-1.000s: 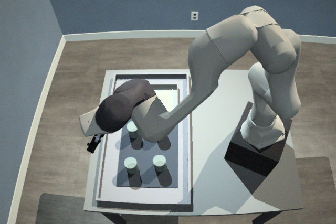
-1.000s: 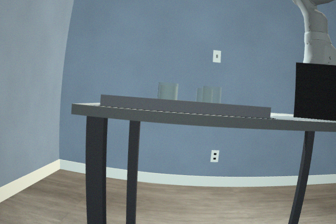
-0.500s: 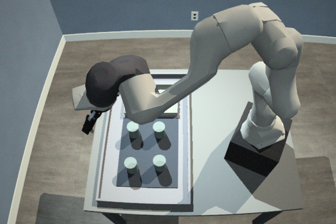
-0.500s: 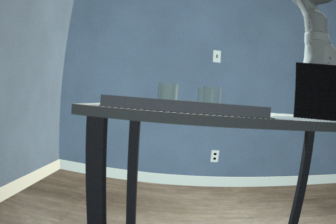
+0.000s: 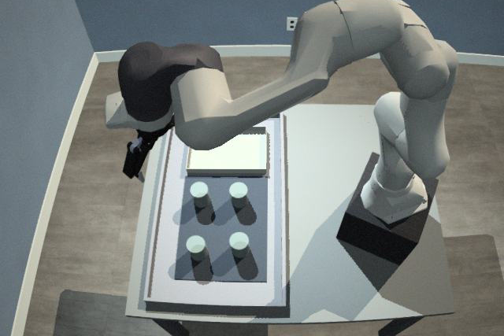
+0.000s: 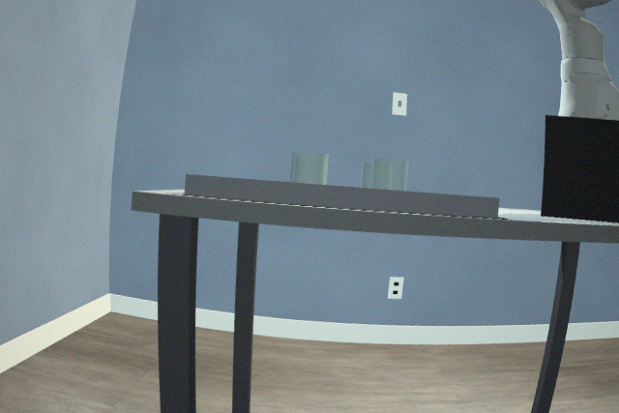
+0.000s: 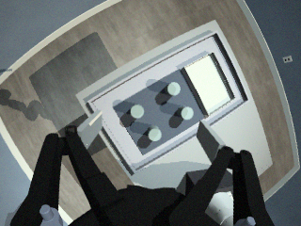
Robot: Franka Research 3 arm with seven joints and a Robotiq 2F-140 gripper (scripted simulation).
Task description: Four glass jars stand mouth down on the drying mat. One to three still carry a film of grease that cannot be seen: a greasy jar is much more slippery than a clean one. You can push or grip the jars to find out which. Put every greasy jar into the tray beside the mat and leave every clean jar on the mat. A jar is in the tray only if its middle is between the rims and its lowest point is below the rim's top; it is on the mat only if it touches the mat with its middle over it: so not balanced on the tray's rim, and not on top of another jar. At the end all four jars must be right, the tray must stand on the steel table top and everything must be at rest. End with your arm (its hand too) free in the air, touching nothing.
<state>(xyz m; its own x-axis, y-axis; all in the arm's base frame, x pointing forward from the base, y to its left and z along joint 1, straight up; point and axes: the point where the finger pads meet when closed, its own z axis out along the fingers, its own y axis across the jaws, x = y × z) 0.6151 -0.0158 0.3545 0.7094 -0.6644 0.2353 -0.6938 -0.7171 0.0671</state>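
Four pale green, round glass jars (image 5: pixel 238 197) (image 6: pixel 309 167) (image 7: pixel 173 88) stand upright and apart, in two rows of two, on the dark blue-grey rectangular drying mat (image 5: pixel 220 228) (image 7: pixel 160 113). The landmark is that mat. Just beside one of its short edges lies the shallow rectangular tray with a cream floor (image 5: pixel 226 171) (image 7: pixel 207 85); the part of its floor in sight bears no jar, though in the top view the arm hides one corner. Around mat and tray runs a low, pale rectangular border (image 5: pixel 283 202) (image 6: pixel 339 194) (image 7: pixel 116 153), all on the light grey steel bench (image 5: pixel 325 141) (image 6: pixel 349 219) (image 7: pixel 254 141). Well apart from the mat, across the border, the pale jointed arm (image 5: pixel 362 23) (image 6: pixel 582 39) rises from a black block (image 5: pixel 376 234) (image 6: pixel 579 168). The black two-finger gripper (image 7: pixel 150 123) hangs in the air beyond the mat's side farther from that block, fingers wide apart and holding nothing; its height is perhaps well above the jars.
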